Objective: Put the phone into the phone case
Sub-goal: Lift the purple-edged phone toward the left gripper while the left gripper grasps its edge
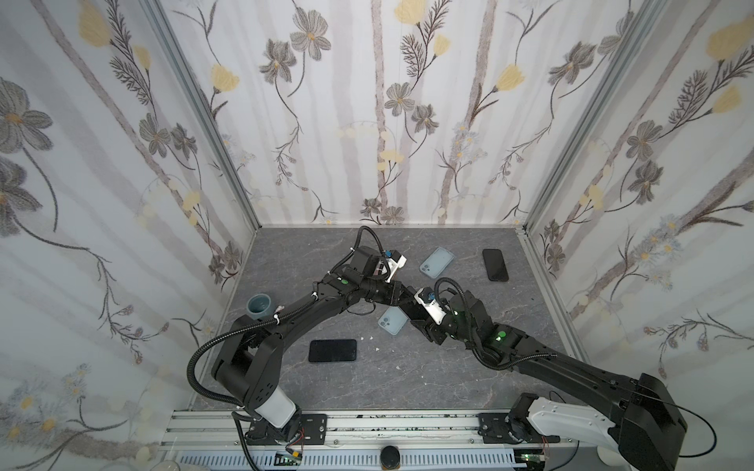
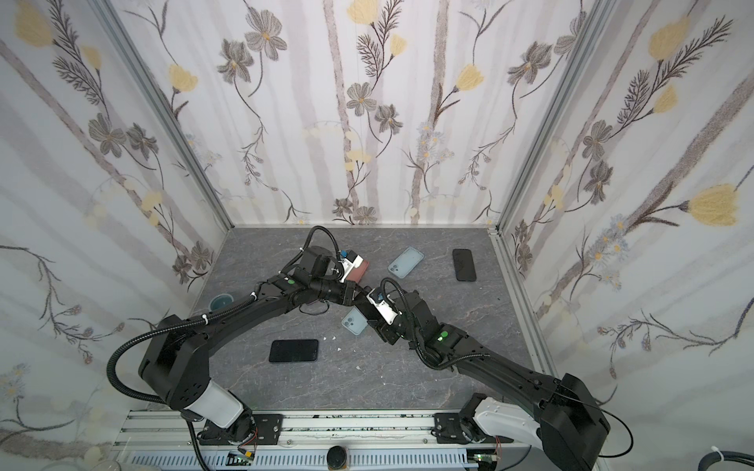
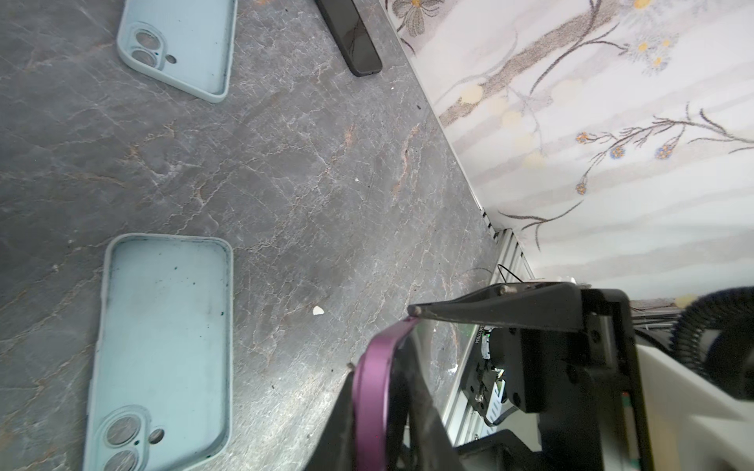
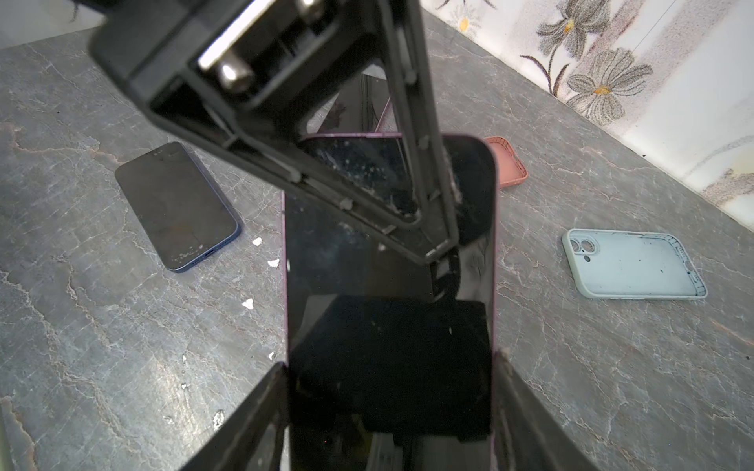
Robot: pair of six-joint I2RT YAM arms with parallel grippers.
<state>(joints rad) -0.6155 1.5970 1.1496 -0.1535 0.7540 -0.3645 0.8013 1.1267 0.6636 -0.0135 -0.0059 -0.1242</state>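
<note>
The right tool (image 4: 389, 367) grips the purple phone (image 4: 326, 265) across its width, a finger on each long side, over the table (image 4: 81, 326). The left tool (image 3: 381, 338) is pinched closed on the phone's far part. Just beyond that end lies a pink case (image 4: 508, 163). A blue case (image 4: 634, 265) lies off to one side of the right tool and a black phone (image 4: 175, 204) to the other.

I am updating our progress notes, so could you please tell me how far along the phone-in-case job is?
Done: the purple phone looks lifted off the table. In hand: the right pincer grips its sides while the left pincer pinches its far end. Left: seating it, since both blue cases lie empty.
</note>
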